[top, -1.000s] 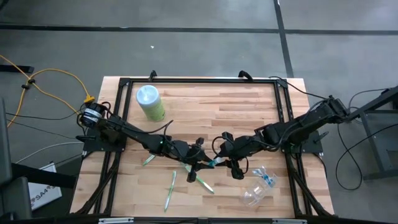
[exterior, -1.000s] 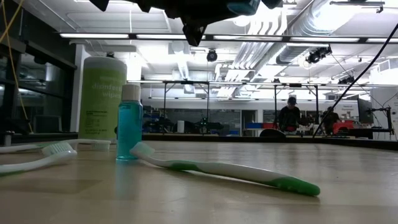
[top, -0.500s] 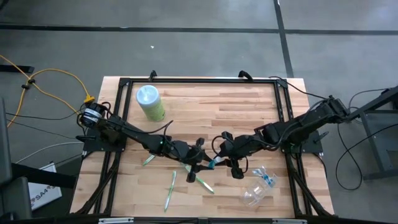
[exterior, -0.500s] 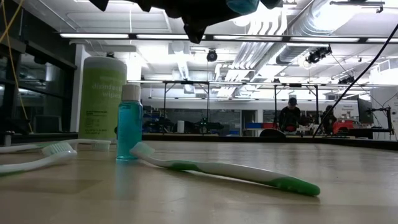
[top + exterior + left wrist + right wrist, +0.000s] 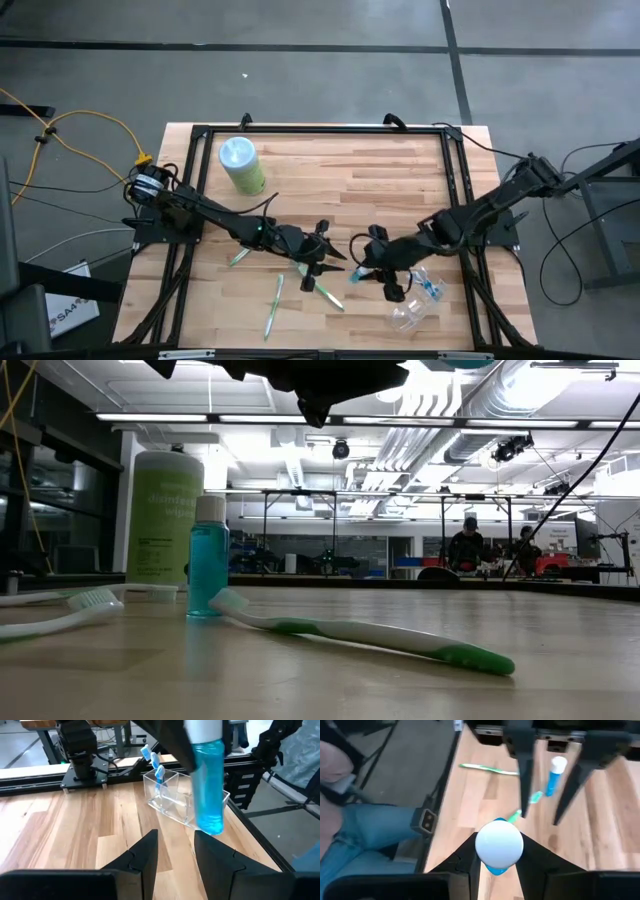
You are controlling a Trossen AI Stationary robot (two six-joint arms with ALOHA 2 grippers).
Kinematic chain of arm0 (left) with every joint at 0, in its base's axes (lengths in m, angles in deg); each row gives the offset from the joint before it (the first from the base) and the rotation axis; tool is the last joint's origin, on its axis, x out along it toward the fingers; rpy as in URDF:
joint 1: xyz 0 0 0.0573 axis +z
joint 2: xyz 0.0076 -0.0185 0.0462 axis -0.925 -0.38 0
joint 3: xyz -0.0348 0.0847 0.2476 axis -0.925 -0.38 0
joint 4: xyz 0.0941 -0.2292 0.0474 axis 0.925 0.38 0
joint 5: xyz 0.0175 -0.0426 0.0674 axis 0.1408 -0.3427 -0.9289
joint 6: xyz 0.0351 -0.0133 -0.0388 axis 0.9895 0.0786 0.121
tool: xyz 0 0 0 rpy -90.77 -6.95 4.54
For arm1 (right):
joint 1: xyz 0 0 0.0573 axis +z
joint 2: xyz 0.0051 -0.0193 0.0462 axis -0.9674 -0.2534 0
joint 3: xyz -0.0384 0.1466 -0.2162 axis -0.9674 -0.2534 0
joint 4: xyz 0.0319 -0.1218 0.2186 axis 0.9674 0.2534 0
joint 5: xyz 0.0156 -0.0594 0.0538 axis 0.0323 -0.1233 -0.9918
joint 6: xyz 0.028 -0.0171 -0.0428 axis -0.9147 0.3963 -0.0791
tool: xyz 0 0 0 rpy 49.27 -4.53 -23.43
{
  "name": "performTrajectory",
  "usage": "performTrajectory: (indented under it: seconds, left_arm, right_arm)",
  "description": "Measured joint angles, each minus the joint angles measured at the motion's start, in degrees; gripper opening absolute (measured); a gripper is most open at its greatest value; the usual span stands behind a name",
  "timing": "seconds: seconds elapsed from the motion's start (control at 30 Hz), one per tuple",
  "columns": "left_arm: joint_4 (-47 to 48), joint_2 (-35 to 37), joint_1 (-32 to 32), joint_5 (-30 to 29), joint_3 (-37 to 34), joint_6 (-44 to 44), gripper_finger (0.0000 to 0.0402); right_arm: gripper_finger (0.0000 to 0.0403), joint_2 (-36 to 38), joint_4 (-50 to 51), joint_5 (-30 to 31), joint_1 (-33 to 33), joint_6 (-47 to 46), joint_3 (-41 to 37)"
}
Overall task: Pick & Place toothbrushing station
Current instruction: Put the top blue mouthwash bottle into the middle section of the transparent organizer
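Observation:
My right gripper (image 5: 362,270) is shut on a small blue tube (image 5: 353,276) with a white cap (image 5: 499,842), held above the table's near middle. Just to its left, my left gripper (image 5: 330,252) stands open and empty; its fingers (image 5: 150,855) point at the tube (image 5: 207,785). A second blue tube (image 5: 208,555) stands upright on its base beneath the left gripper. Three green-and-white toothbrushes (image 5: 325,293) (image 5: 273,305) (image 5: 238,258) lie flat on the wood. The clear cup (image 5: 412,308) at the near right holds blue toothbrushes (image 5: 159,772). My right gripper pinches the tube between its two fingers, near the capped end (image 5: 196,742). The fingers come slanting down from the table's right side. The tube hangs clear of the table, nearly upright, with its cap up and its blue body (image 5: 210,810) below the fingers.
A pale-green canister (image 5: 240,165) with a light-blue lid stands at the far left of the table. A black frame (image 5: 320,128) runs along the table's edges. Bare wood lies at the far middle. People show in the room behind (image 5: 465,545).
My right gripper has carried the blue tube toward the table's right and near edges, away from my left gripper, which kept its place. The tube, earlier between the two grippers, now hangs apart from the left one.

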Motion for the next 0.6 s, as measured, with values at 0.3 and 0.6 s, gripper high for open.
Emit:
performTrajectory:
  seconds: [0.3, 0.6]
  left_arm:
    - [0.0, 0.0, 0.0, 0.2, 0.0, -0.9, 0.0122]
    - [0.0, 0.0, 0.0, 0.2, 0.0, -1.1, 0.0122]
  right_arm:
    - [0.0088, 4.0, 3.8, 12.7, 10.3, -9.7, 0.0]
    - [0.0087, 4.3, 11.3, 19.9, 20.2, -19.3, 0.0]
